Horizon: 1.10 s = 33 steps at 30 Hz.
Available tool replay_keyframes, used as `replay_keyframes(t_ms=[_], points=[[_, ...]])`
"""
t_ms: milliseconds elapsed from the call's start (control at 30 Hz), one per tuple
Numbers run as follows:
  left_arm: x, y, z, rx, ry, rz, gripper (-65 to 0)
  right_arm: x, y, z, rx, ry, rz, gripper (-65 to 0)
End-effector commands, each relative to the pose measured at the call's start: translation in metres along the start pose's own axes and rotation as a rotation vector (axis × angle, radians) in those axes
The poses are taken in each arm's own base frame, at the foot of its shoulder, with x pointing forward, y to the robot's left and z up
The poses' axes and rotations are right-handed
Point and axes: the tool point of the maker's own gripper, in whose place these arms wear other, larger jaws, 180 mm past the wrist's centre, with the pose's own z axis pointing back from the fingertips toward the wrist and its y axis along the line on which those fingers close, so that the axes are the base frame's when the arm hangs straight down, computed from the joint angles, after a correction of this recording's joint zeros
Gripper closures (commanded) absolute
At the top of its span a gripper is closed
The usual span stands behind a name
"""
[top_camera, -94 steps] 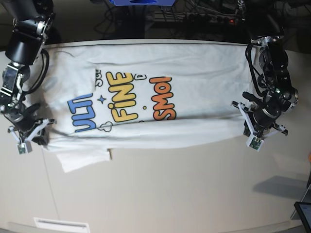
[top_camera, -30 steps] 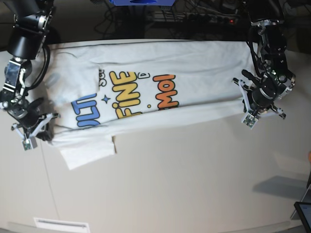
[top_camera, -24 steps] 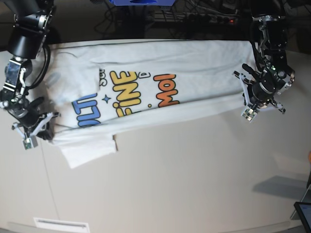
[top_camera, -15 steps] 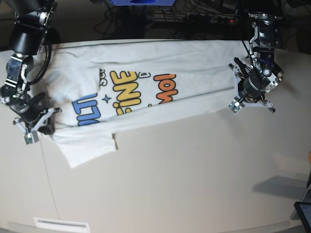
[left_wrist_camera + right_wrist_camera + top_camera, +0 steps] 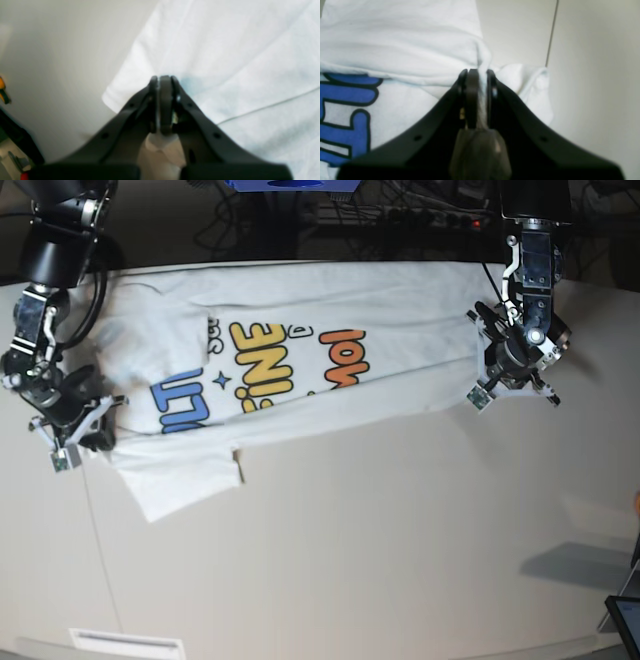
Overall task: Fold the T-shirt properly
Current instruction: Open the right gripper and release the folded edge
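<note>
Left wrist: left gripper (image 5: 163,82) jaws pinched on T-shirt (image 5: 225,62) edge above the table (image 5: 62,50).
Right wrist: right gripper (image 5: 476,75) jaws clamp a white fold beside blue lettering (image 5: 342,112).
Base: T-shirt spread print-up across the table's far side, one gripper at each end.

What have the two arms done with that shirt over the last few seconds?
Both grippers carried the near folded edge of the T-shirt toward the table's far side; the left gripper went further, so the edge now slants and "SMOL" shows less. Unchanged: both the left gripper and the right gripper pinch cloth, and the sleeve stays on the table.
</note>
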Motion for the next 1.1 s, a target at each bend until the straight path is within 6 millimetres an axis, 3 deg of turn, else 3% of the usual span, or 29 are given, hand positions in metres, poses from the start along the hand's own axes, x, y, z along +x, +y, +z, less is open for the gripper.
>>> replay_keyframes(t_ms=[0,267,467,567,633,800,1067], points=[[-0.003,0.01,0.002,0.025,0.013,-0.01,0.0,0.014,-0.01,0.004,-0.022,-0.008,0.031,-12.3],[-0.002,0.014,-0.008,0.011,0.027,0.017,0.0,0.039,-0.018,0.021,-0.069,0.017,0.119,-27.7],[0.015,0.008,-0.011,-0.002,-0.003,-0.002,0.0,0.06,-0.043,0.045,-0.148,0.021,0.186,-46.4],[0.029,0.003,-0.014,-0.015,-0.019,-0.03,0.0,0.076,-0.058,0.05,-0.186,0.004,0.169,-47.4],[0.025,0.001,-0.018,-0.026,-0.007,-0.023,0.0,0.082,-0.063,0.051,-0.199,0.018,0.17,-47.4],[0.036,0.011,-0.017,-0.009,-0.026,-0.017,0.0,0.063,-0.067,0.044,-0.217,0.098,0.107,-47.6],[0.032,0.019,-0.025,-0.012,-0.003,0.001,0.0,0.044,-0.079,0.048,-0.282,0.135,0.034,-47.4]])
